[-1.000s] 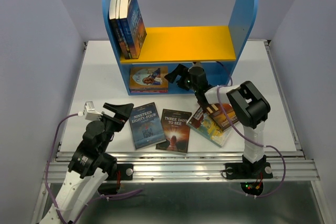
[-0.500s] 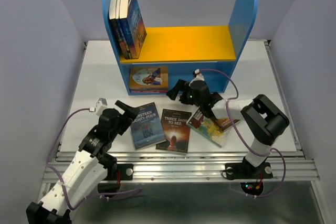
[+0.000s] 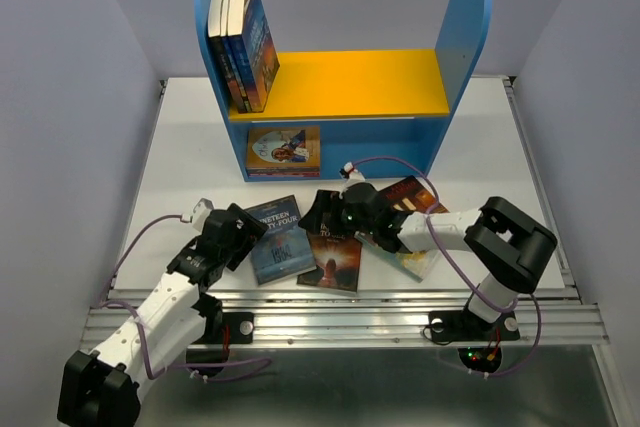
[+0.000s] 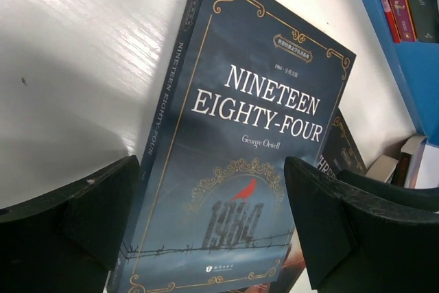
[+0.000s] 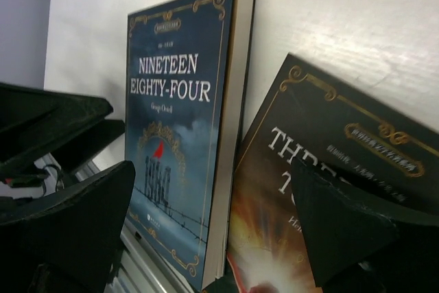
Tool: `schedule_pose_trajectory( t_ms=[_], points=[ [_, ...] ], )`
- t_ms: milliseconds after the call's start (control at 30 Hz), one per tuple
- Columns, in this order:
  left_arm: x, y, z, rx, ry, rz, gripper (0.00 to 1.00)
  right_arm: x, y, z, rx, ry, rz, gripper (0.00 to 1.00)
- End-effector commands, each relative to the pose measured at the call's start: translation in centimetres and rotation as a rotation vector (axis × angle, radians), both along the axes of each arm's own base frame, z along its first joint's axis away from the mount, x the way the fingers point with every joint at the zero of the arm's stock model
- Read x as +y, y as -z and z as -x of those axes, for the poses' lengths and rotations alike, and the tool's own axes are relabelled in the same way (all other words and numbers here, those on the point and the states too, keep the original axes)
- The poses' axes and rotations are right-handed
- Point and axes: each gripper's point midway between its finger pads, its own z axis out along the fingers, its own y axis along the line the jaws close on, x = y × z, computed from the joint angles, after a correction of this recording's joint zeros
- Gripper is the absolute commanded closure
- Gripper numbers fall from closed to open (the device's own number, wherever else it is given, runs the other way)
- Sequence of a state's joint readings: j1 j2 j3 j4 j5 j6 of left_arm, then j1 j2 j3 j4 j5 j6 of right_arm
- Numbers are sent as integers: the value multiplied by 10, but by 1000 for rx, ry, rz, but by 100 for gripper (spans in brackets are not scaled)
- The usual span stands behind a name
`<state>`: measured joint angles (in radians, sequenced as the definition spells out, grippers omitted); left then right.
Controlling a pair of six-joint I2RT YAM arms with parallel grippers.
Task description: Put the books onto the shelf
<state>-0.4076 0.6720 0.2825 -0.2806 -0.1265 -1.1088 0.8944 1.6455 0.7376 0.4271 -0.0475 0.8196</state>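
The blue "Nineteen Eighty-Four" lies flat near the front of the white surface, with the dark "Three Days to See" just beside it. The left claw gapes wide at the blue book's left edge. The right claw, equally wide, is over the dark book's far corner. 3 books stand upright on the shelf.
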Motion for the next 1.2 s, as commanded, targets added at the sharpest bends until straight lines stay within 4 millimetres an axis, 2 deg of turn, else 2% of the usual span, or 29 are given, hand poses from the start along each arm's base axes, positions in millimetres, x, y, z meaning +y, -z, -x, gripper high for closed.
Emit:
schedule_pose_trajectory(
  t_ms=[0, 133, 300, 500, 600, 700, 733, 833, 933, 1000, 1167],
  points=[
    [-2, -6, -11, -39, 7, 10, 2, 19, 6, 20, 43, -84, -32, 0],
    [1, -3, -13, -22, 6, -7, 2, 26, 8, 18, 55, -94, -45, 0],
    [4, -2, -19, -23, 23, -14, 8, 42, 2, 16, 54, -135, -80, 0],
    [7, 3, -24, -5, 80, -30, 11, 53, 7, 18, 92, -171, -80, 0],
    [6, 7, -25, 20, 134, -31, 19, 56, 13, 17, 110, -177, -66, 0],
    [5, 14, -27, 74, 177, -39, 28, 61, 17, 13, 130, -172, -47, 0],
    [4, 14, -28, 82, 183, -38, 35, 63, 18, 13, 141, -176, -48, 0],
    [1, 16, -30, 104, 205, -30, 43, 68, 21, 15, 170, -194, -47, 0],
    [1, 17, -31, 114, 203, -27, 51, 73, 15, 15, 170, -210, -59, 0],
    [1, 18, -31, 117, 201, -29, 51, 77, 6, 16, 157, -233, -77, 0],
    [2, 16, -31, 111, 184, -25, 53, 86, -33, 13, 86, -271, -137, 0]
  ],
)
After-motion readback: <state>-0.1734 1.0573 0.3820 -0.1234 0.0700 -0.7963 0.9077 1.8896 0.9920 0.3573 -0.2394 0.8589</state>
